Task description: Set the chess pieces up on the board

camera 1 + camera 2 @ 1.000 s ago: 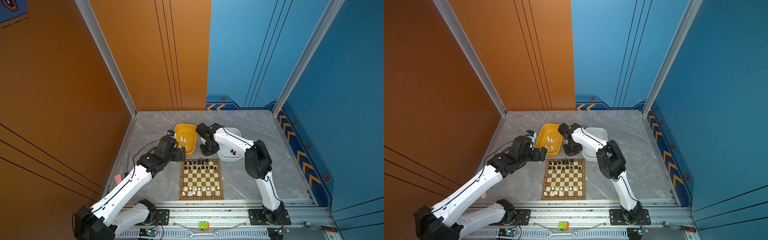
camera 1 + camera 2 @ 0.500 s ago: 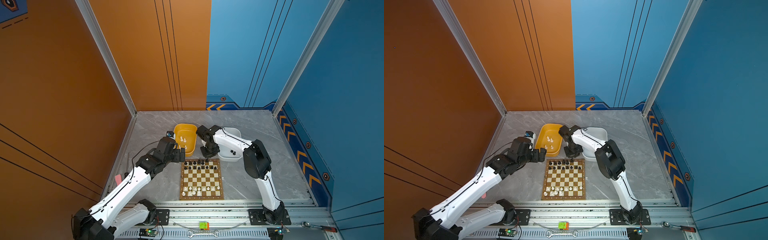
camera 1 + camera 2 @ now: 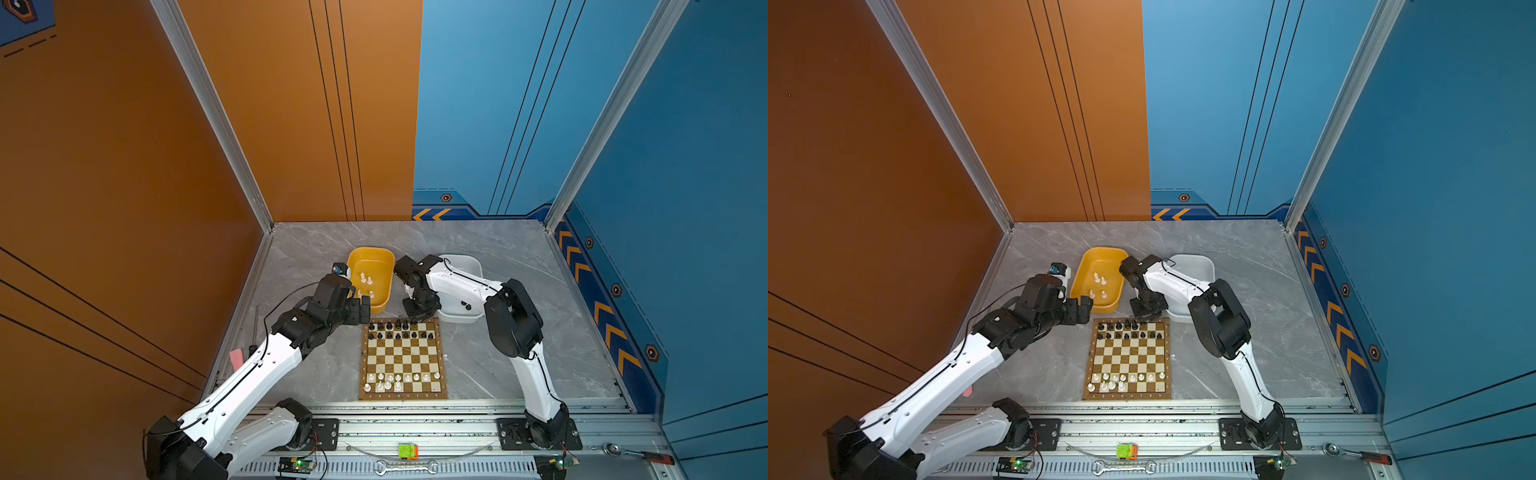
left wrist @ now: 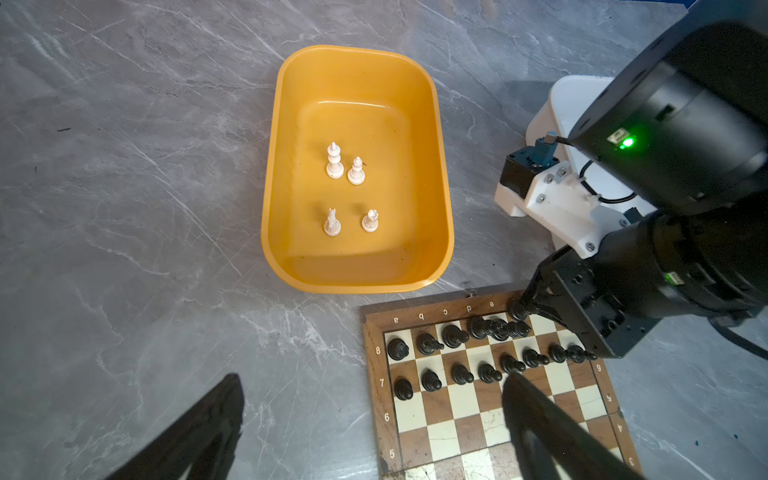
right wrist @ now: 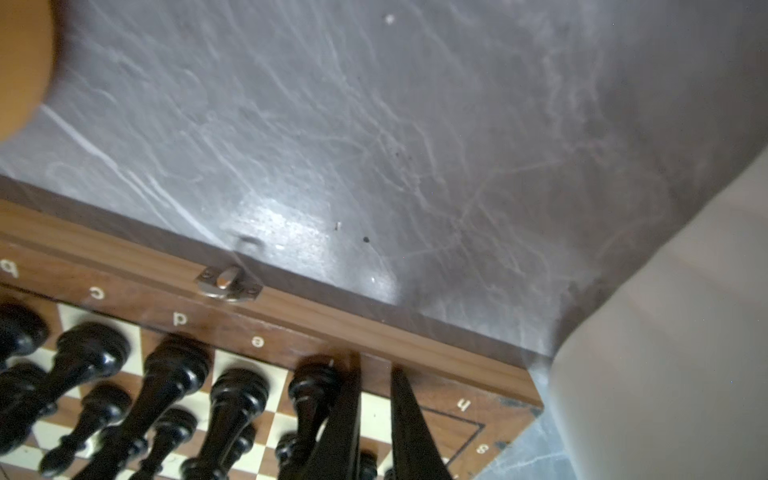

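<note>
The grey desk [image 3: 316, 257] carries the board [image 3: 403, 357]. A yellow tub [image 3: 384, 257] and a white tub [image 3: 469, 262] sit just past the board's far edge. The left pincer [image 3: 362, 309] hangs spread wide by the board's far left corner, with nothing in it. The right pincer [image 5: 375, 374] is drawn narrow with an empty gap at the board's far edge, and one black piece [image 5: 313, 386] stands just beside a finger. Other black pieces [image 3: 399, 330] stand on the board's two far rows and cream pieces [image 3: 395, 380] on its near rows.
</note>
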### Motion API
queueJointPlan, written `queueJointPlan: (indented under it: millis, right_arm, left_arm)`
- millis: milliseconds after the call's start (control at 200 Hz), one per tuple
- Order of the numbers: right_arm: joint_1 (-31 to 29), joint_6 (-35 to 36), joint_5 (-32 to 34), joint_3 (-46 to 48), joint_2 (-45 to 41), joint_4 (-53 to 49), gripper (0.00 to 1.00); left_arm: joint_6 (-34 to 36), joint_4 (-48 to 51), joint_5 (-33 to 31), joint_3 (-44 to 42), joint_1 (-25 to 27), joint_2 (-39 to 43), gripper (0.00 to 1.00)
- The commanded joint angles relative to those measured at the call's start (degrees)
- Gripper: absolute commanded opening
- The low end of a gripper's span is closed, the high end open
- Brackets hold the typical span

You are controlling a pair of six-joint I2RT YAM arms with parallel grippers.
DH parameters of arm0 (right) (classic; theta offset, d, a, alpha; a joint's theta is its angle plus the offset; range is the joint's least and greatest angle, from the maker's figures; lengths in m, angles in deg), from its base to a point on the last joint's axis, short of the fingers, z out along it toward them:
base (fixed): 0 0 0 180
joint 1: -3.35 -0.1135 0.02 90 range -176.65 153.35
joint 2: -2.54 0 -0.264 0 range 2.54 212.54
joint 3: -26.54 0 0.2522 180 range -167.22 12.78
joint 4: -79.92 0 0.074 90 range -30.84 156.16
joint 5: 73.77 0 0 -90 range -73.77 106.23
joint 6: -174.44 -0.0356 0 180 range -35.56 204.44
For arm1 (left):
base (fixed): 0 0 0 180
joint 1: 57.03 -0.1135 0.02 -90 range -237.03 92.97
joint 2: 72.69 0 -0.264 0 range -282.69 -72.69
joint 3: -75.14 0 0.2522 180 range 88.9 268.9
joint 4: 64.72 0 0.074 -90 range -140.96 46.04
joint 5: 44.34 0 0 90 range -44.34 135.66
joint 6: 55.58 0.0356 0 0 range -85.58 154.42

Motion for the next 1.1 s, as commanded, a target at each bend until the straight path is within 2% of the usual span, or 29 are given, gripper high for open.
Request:
queueJointPlan:
  millis: [0,671,1097]
  right_arm:
    - [0.4,0.6,0.1,-0.2,-0.5,-0.1,0.17]
    - [0.6,1.9,-2.3,-8.6,2.9,-2.0,0.19]
    - [-0.5,1.7,-1.8,-6.6,2.3,-3.2,0.19]
  left_arm:
    - [-0.6,0.4,-1.4,-0.3,0.7,-0.5,0.98]
    - [-1.6,0.4,-3.1,-1.0,1.2,0.4,0.98]
    - [-1.7,0.1,-3.3,-2.5,1.3,1.6,0.98]
